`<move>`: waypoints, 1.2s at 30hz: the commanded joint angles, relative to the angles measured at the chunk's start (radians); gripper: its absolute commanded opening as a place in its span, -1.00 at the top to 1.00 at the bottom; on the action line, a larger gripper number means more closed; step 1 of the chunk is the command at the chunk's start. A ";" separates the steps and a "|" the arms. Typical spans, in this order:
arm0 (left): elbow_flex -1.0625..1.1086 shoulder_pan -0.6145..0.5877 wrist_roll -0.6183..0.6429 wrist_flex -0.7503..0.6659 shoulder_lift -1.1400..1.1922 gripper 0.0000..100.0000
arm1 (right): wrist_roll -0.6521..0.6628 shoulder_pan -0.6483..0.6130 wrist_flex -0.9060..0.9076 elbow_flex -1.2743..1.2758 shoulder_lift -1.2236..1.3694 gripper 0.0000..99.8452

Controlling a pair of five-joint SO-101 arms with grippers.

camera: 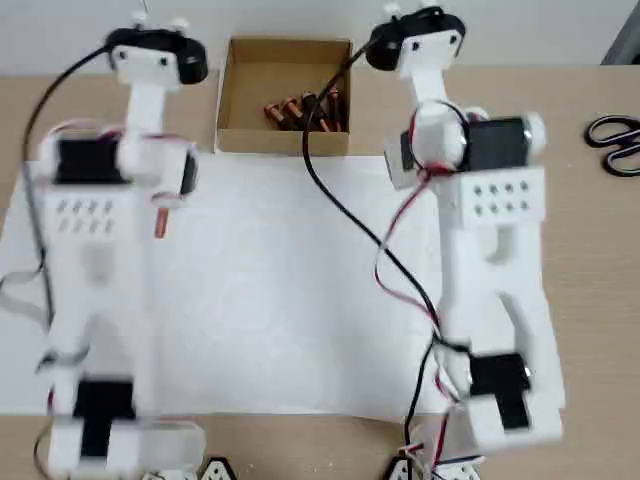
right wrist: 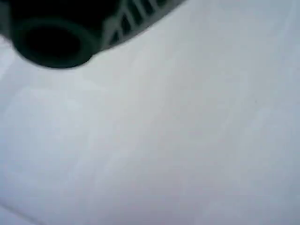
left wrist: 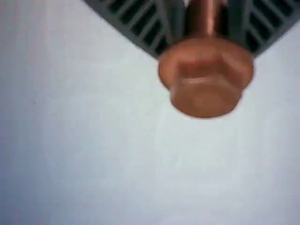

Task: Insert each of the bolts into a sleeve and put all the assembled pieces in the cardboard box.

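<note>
White sheet [camera: 280,300], cardboard box [camera: 260,140] at far edge, left hand [left wrist: 206,21] clamping bolt [left wrist: 206,79]

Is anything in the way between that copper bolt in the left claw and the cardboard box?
Nothing visible lies on the white sheet between the bolt and the cardboard box. Only a black cable crosses the right part of the box, over its opening.

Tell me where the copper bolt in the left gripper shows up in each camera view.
High view: the copper bolt hangs below the left gripper, over the white sheet.
Left wrist view: the bolt is seen close up, head toward the camera, with the sheet behind it.
Right wrist view: bare white sheet beneath that arm.
Shared landmark: the white sheet.
</note>
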 commanded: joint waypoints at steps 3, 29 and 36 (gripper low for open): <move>0.263 0.000 0.006 0.006 -0.385 0.99 | 0.014 -0.002 -0.004 0.163 -0.317 0.99; 1.175 0.080 0.516 -0.806 -0.950 0.99 | -0.011 -0.240 -0.797 1.352 -0.918 0.99; 1.242 0.091 0.482 -0.939 -0.956 0.99 | -0.233 -0.308 -1.047 1.613 -1.017 0.99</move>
